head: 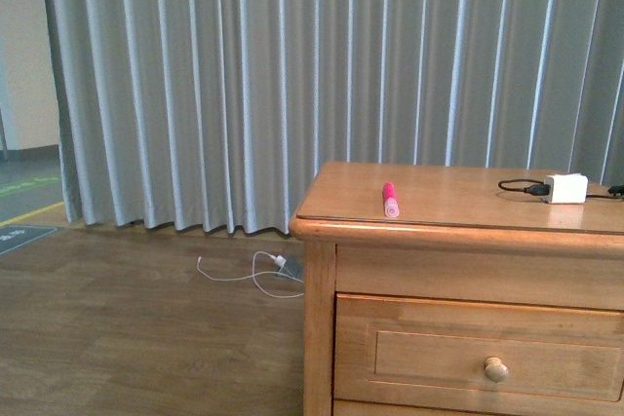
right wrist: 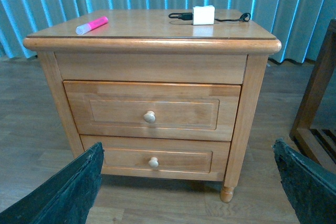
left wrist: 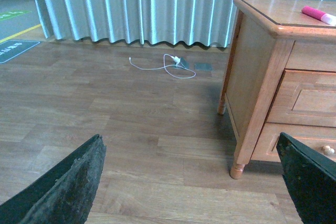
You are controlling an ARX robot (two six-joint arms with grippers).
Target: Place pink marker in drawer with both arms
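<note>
The pink marker (head: 390, 200) lies on top of a honey-coloured wooden nightstand (head: 458, 231), near its left front corner; it also shows in both wrist views as a pink marker (left wrist: 318, 15) (right wrist: 92, 25). The upper drawer (right wrist: 115, 114) and a lower drawer (right wrist: 184, 160) are both shut, each with a round pale knob. The upper drawer (head: 429, 362) also appears in the front view. My left gripper (left wrist: 189, 139) hangs open over the floor, left of the nightstand. My right gripper (right wrist: 187, 144) is open in front of the drawers, apart from them. Neither arm appears in the front view.
A white charger block (head: 566, 188) with a black cable sits on the nightstand's right side. A white cable (head: 255, 275) lies on the wooden floor by the grey curtain (head: 244, 85). Dark wooden furniture (right wrist: 315, 93) stands to the nightstand's right.
</note>
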